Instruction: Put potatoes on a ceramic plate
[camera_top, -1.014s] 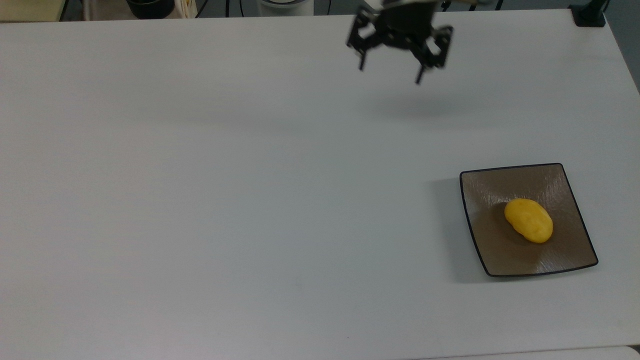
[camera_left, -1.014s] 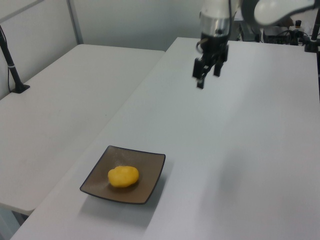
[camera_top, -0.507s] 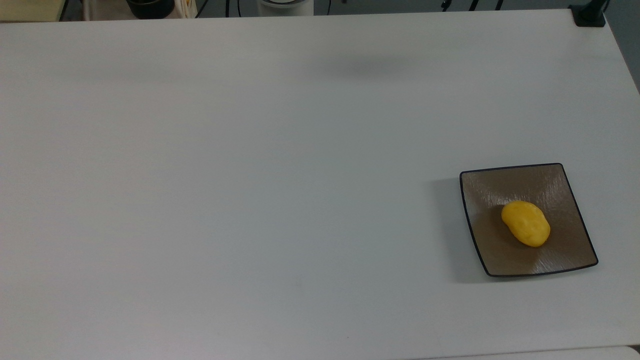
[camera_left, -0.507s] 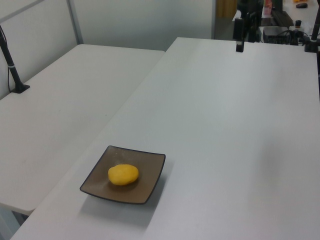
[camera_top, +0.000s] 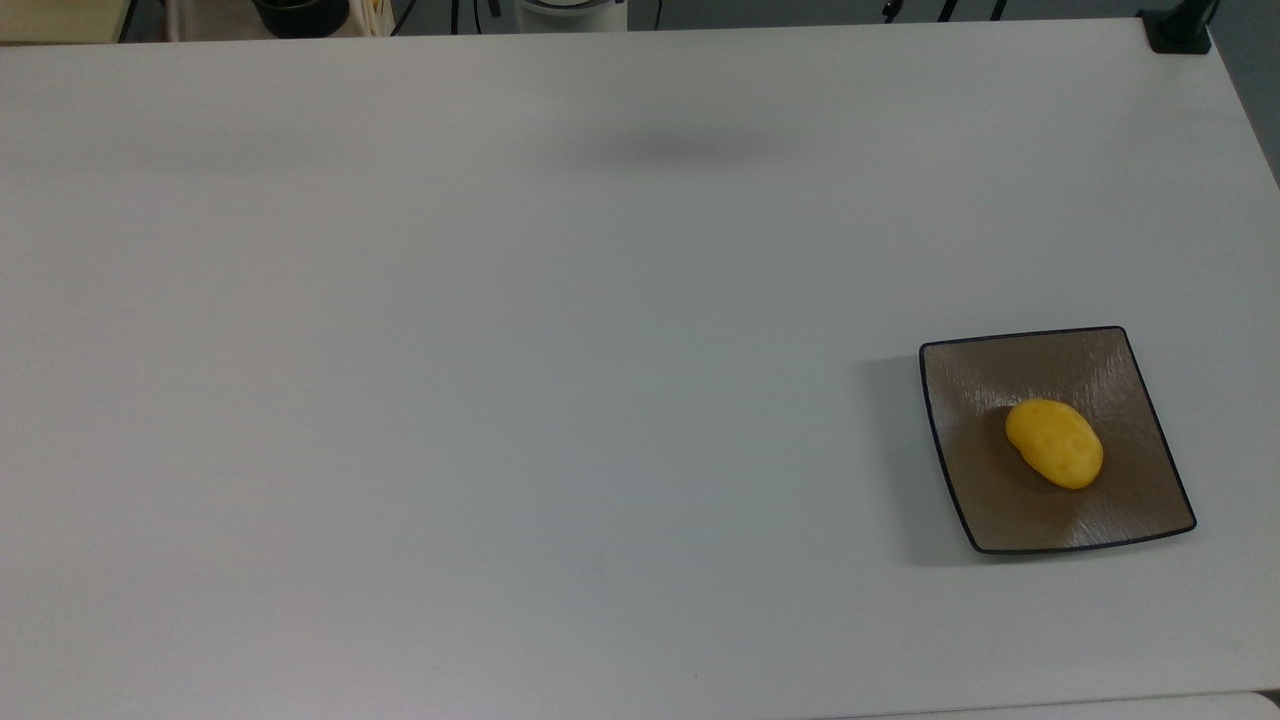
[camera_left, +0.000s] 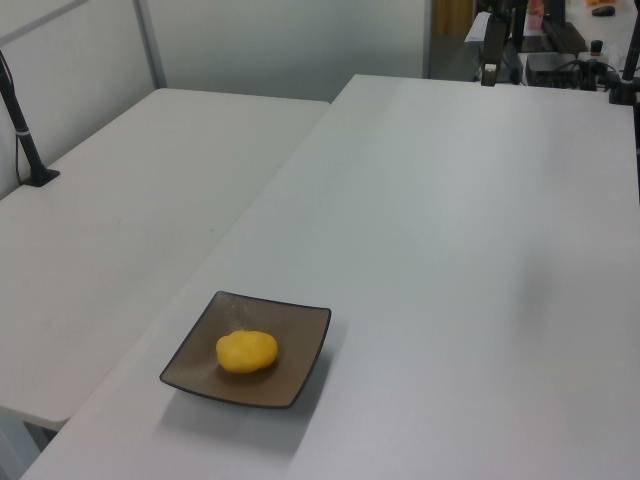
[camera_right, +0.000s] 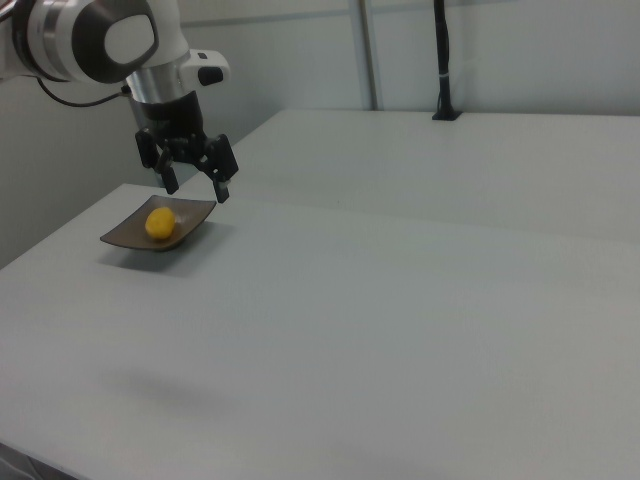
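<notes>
You're basically done: potato (camera_top: 1054, 444) sits on the plate (camera_top: 1000, 370), gripper (camera_right: 193, 185) w/ fingers spread & empty, prob clear above it.

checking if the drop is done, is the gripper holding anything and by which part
Nothing is held. The gripper is open and empty in the right view, and the potato lies on the ceramic plate.
</notes>
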